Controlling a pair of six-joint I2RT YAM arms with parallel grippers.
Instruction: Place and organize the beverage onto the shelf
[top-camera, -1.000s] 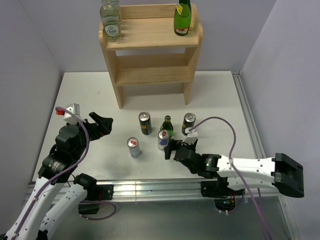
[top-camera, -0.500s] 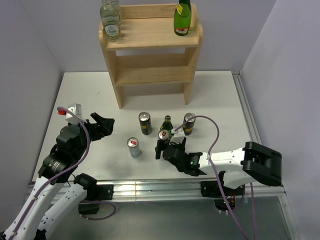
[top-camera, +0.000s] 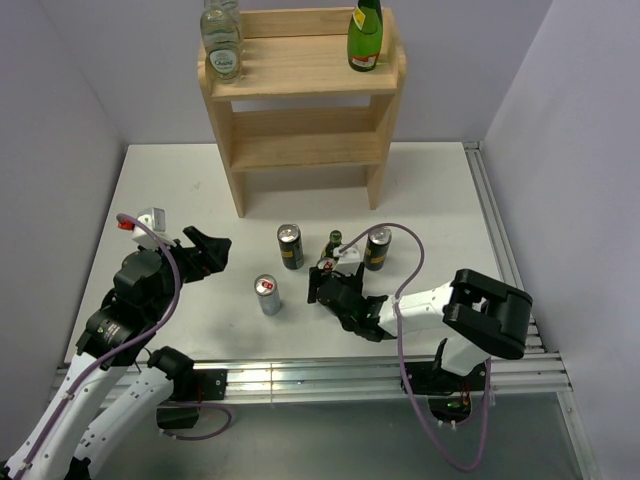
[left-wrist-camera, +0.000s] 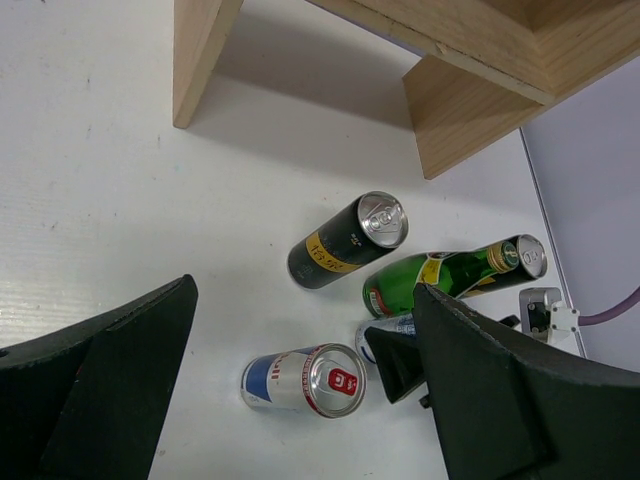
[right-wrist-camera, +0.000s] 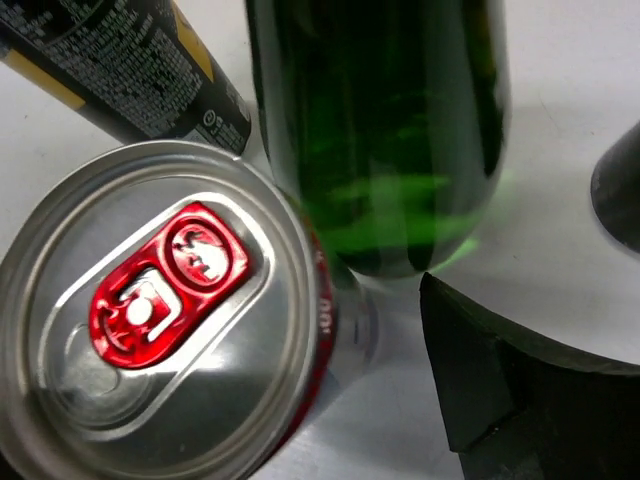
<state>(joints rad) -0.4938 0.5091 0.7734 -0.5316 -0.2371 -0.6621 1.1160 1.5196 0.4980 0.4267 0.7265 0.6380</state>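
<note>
Red-tabbed can (right-wrist-camera: 150, 320) stands on the table (top-camera: 430, 200) just beside the green bottle (right-wrist-camera: 390, 130), well apart from the shelf (top-camera: 300, 150). Right gripper (top-camera: 330, 283) straddles it, jaws released. It should close squarely on the can's body, keeping the bottle outside.

Silver can (right-wrist-camera: 165, 350) fills the lower left of the frame, seen from above, red pull-tab on its lid. Green glass bottle (right-wrist-camera: 385, 130) stands just behind it at upper centre, and a black can with yellow band (right-wrist-camera: 120, 70) slants across the upper left. One black finger (right-wrist-camera: 530, 400) of mine sits lower right over white table (right-wrist-camera: 570, 100); a dark shape at the right edge I can't identify.
</note>
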